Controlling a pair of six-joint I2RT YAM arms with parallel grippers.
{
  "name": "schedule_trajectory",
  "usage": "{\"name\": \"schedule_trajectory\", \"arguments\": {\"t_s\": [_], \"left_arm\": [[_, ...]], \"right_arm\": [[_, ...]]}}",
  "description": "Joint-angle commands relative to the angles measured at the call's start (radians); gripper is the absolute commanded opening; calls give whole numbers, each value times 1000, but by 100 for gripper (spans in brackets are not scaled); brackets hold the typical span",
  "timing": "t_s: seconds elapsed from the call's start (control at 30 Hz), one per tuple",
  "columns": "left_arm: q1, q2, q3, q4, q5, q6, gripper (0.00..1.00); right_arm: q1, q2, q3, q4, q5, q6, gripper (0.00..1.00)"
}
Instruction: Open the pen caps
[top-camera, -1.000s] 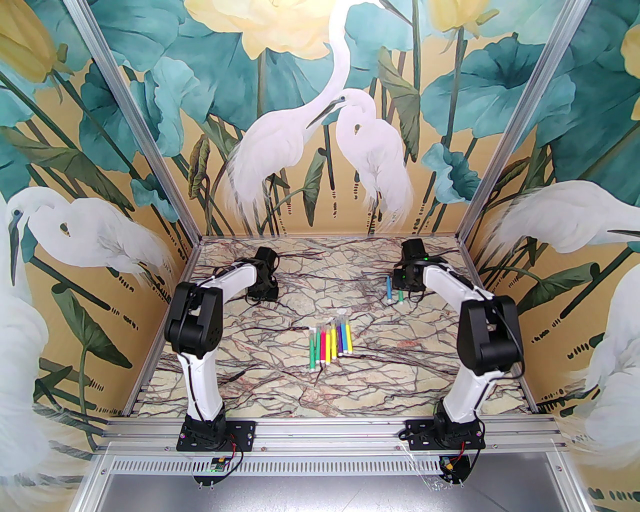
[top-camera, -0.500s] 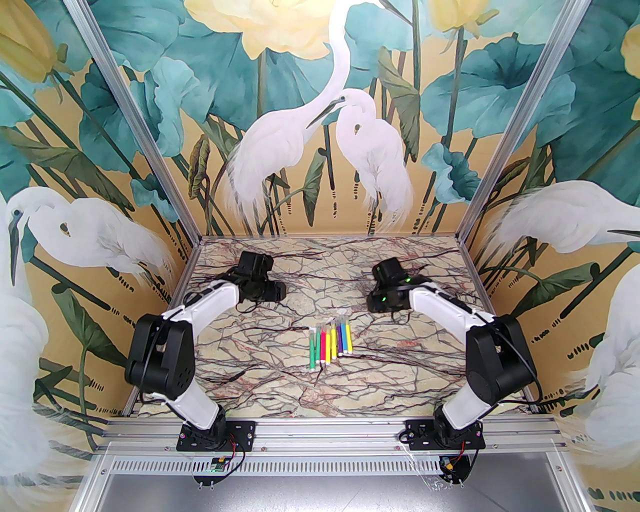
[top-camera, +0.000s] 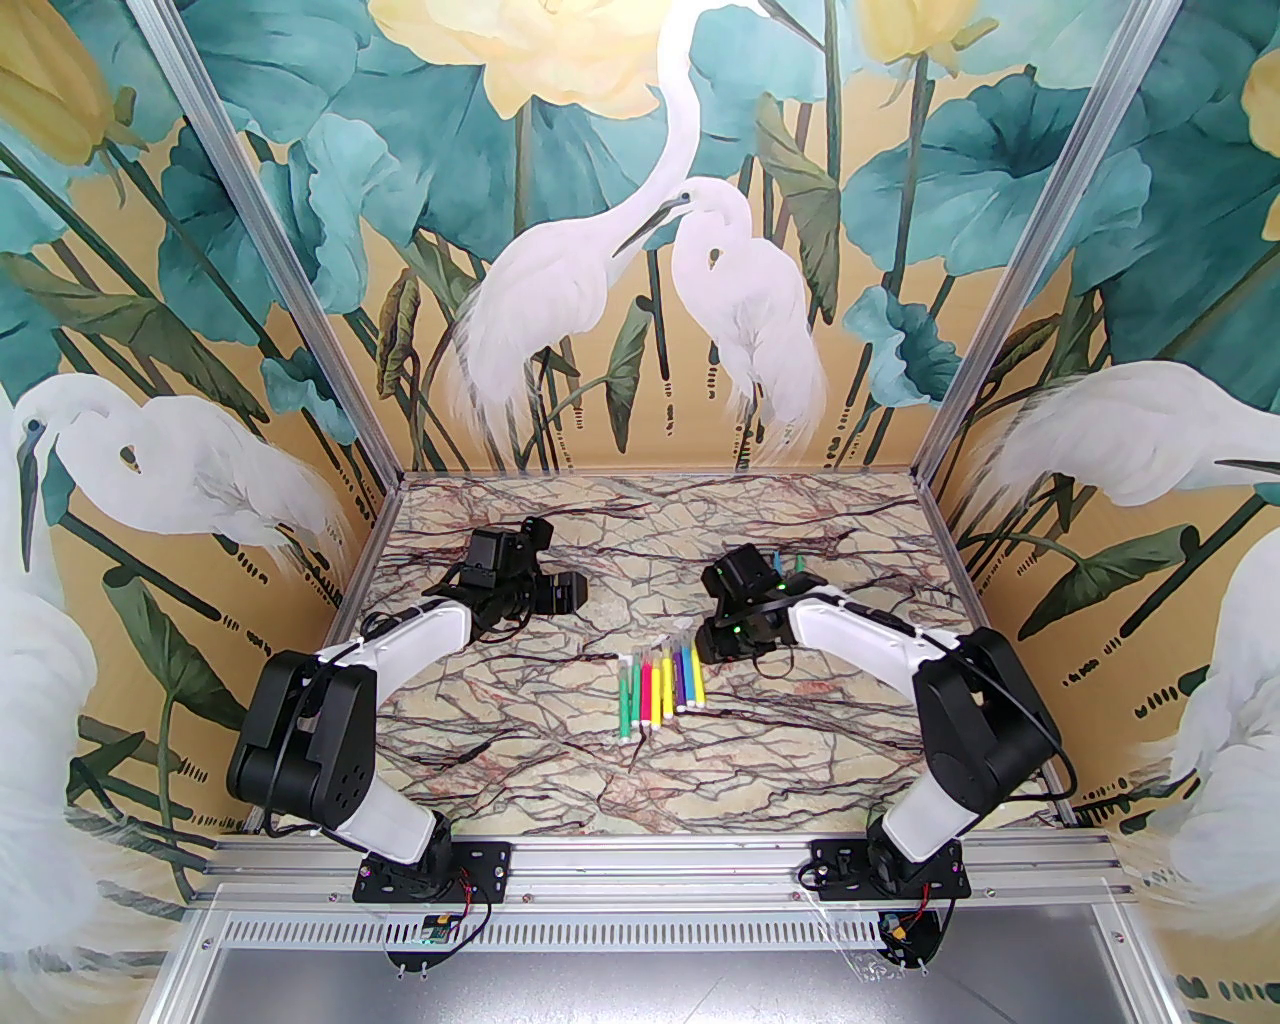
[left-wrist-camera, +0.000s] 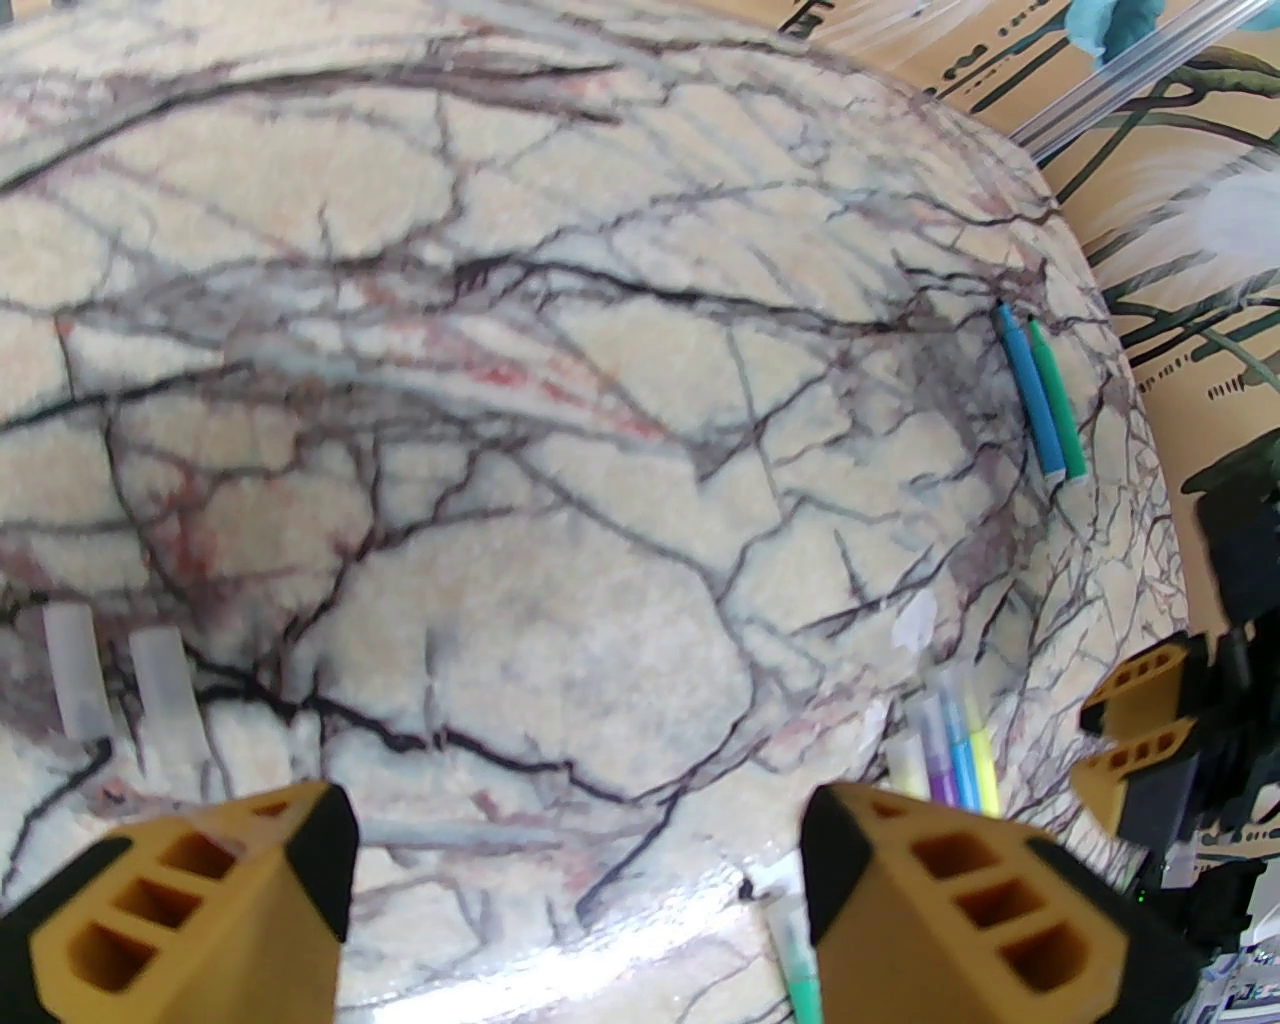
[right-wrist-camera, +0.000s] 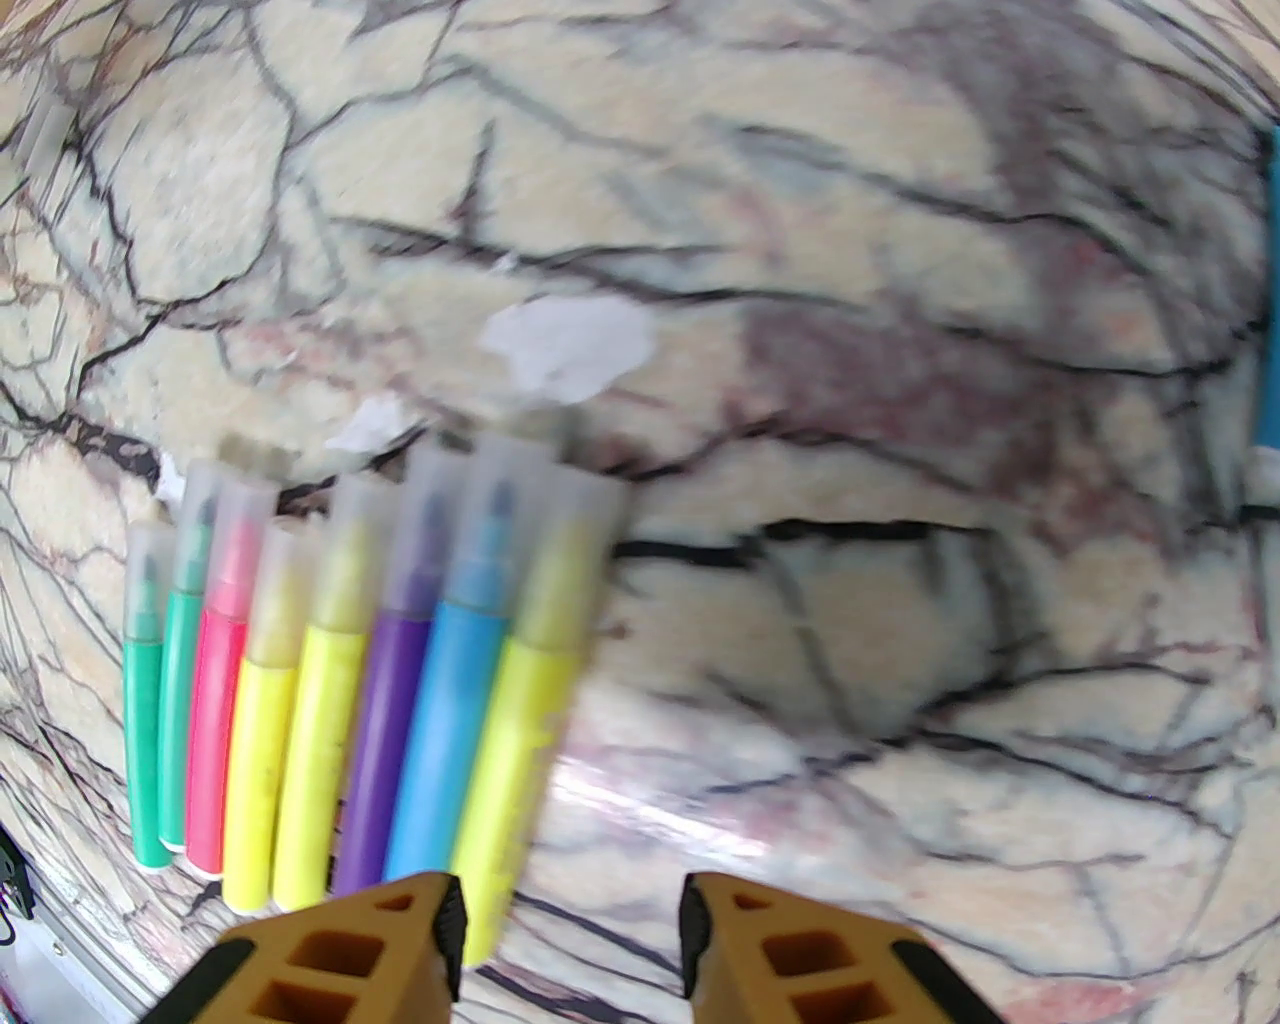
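L arm (top-camera: 410, 640) & R arm (top-camera: 860, 625): white rounded link shells w/ bulky black joint housings (top-camera: 300, 745), small round holes on the housing sides. Thin black cables (top-camera: 1066, 775) loop along each arm. Bases (top-camera: 430, 868): flat black plates w/ small fixings at the near edge. Red + black wires (top-camera: 478, 905) hang below them, and there's a small green board (top-camera: 435, 932) under the L one. R wrist is black w/ green LEDs (top-camera: 739, 630). Left pincer (left-wrist-camera: 580, 880) & right pincer (right-wrist-camera: 572, 930): ochre-yellow wedge fingers (left-wrist-camera: 190, 900) w/ rows of rectangular hollow cells, black trim on inner edges.
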Motion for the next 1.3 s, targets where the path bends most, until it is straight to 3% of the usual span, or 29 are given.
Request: {"name": "schedule_trajectory", "arguments": {"t_s": [0.0, 0.63, 0.97, 1.27], "left_arm": [[4, -39, -11, 45, 30, 29, 78], [4, -106, -52, 62, -36, 34, 80], [4, -126, -64, 53, -54, 33, 80], [4, -152, -68, 41, -78, 40, 80]], "right_arm": [[27, 45, -2, 28, -13, 42, 43], [68, 145, 26, 3, 98, 76, 39], [108, 184, 82, -113, 285, 71, 36], [155, 256, 136, -155, 361, 79, 31]]}}
